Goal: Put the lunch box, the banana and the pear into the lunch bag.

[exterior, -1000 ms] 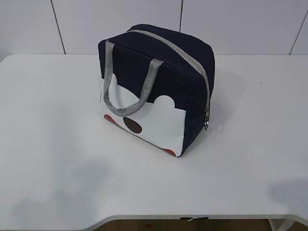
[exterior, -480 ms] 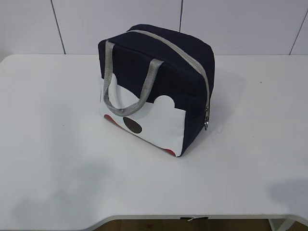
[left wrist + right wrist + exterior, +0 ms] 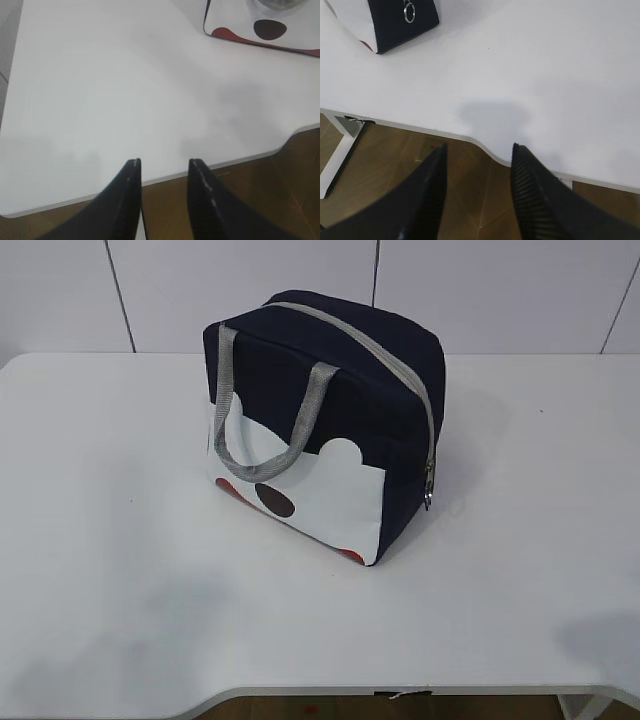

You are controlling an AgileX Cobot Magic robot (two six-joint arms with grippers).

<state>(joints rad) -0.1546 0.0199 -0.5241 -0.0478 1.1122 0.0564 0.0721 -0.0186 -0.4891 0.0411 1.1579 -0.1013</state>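
Lunch bag (image 3: 325, 430): upright near the middle of the tabletop (image 3: 120, 570), toward the far side. Zipper (image 3: 372, 352) closed across the top and down the right end; ring pull (image 3: 429, 495) hanging low on that end. Grey handle (image 3: 268, 405) lying against the front face, above the white panel (image 3: 300, 490) with brown dot and red dots. Lunch box, banana and pear: not visible in any view; contents of bag cannot be determined.

Left end effector (image 3: 162, 172): jaws apart, nothing between them; positioned over the near tabletop edge, wood floor (image 3: 280, 200) below. Lower corner of bag panel visible at upper right of the left wrist view, well apart from the fingers (image 3: 127, 195).

Right end effector (image 3: 479, 155): jaws apart, nothing held; positioned past the near tabletop edge at its curved notch. Bag end with ring pull at upper left of the right wrist view, well apart from the fingers (image 3: 530, 195).
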